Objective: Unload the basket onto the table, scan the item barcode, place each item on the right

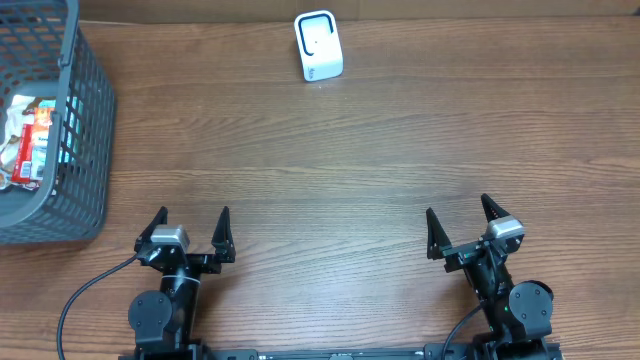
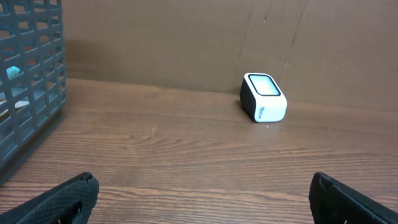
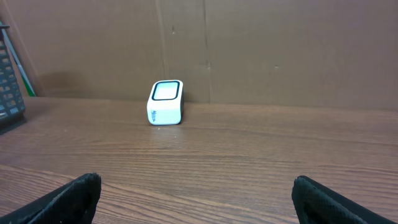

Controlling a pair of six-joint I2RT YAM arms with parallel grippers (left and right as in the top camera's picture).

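Wide and empty, left claw [image 1: 192,215] and right claw [image 1: 458,208] sit at the counter's [image 1: 330,160] near edge; open wood stretches to the scanner [image 1: 318,46] at the far edge. Packets [image 1: 30,140] lie in the basket [image 1: 85,130], left edge.

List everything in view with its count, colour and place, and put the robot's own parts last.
table: one, brown wood, under everything
basket: one, grey mesh, far left of the table
packaged items: count unclear, red, white and blue, inside the basket
scanner: one, white with dark trim, far middle of the table
cardboard wall: one, brown, behind the table
cable: one, black, near left edge by the left arm
left gripper: one, black, open, near left
right gripper: one, black, open, near right
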